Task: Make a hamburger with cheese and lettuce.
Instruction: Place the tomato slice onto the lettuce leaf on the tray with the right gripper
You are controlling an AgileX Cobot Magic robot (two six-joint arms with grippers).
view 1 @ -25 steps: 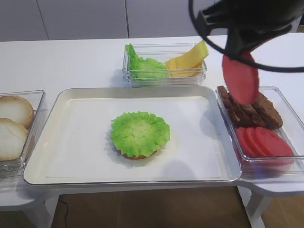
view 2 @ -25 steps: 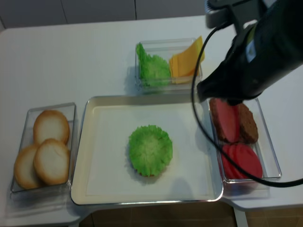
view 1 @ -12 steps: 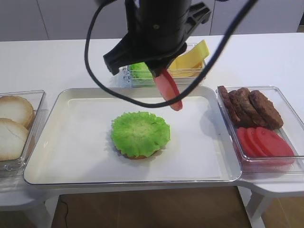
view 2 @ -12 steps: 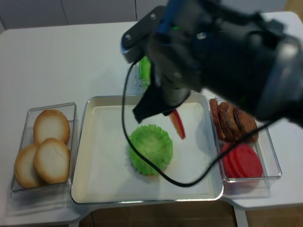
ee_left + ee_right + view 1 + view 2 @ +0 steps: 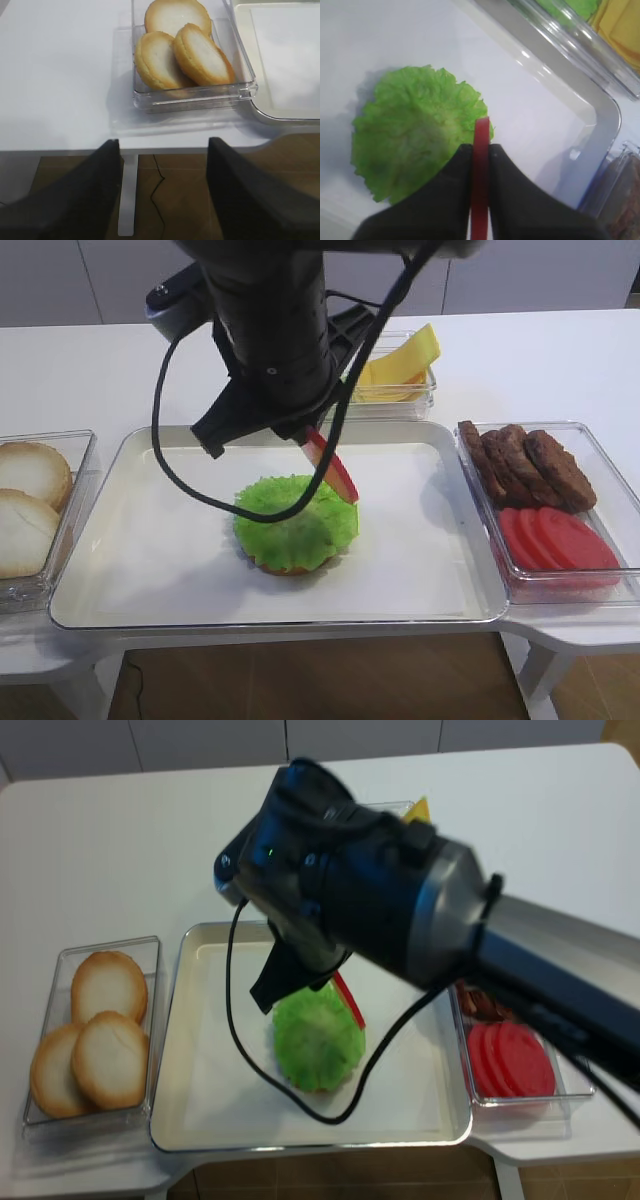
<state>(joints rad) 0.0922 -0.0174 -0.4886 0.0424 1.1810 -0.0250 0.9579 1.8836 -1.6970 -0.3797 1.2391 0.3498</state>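
The hamburger (image 5: 285,532), a tan bun base under a frilly green lettuce leaf, sits in the middle of the white tray (image 5: 150,560). My right gripper (image 5: 480,148) is shut on a red tomato slice (image 5: 480,135), held on edge just above the hamburger's (image 5: 410,140) right rim. That slice (image 5: 335,472) hangs tilted below the black arm. Yellow cheese (image 5: 402,362) slices lie in the clear box behind the tray, with more lettuce (image 5: 572,6) beside them. My left gripper (image 5: 164,146) is open and empty, off the table's front edge.
A clear box at the left holds three pale bun halves (image 5: 180,50). The clear box at the right holds brown patties (image 5: 527,465) and red tomato slices (image 5: 557,538). The right arm's black body and cable (image 5: 360,890) cover the tray's back middle.
The right arm has swung left from above the right-hand box to over the tray, carrying the tomato slice down to the hamburger's right edge. The left arm shows no movement.
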